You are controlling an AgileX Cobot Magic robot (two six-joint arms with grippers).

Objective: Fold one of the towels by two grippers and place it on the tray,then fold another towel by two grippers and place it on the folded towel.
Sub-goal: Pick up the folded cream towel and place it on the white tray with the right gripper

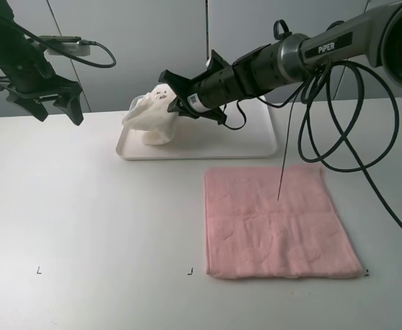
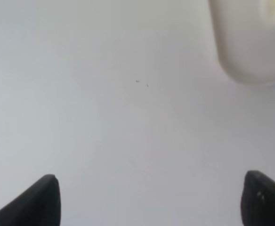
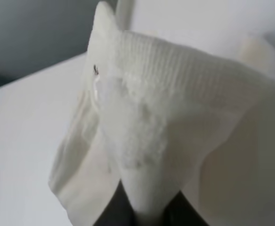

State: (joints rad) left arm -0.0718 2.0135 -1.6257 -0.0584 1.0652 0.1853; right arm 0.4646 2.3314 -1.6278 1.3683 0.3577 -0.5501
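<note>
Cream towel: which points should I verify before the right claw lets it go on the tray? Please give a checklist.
1. Right claw shut on cream towel: ok.
2. Cream towel above the tray, at its left end: ok.
3. Cream towel neatly folded: not ok, it hangs bunched.
4. Left claw open, away from tray: ok.
5. Pink towel flat on table, ready: ok.

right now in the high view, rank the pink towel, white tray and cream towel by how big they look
1. pink towel, flat, nearer the camera
2. tray, farther back, partly behind the arm, so not a sure second
3. cream towel, bunched up
</note>
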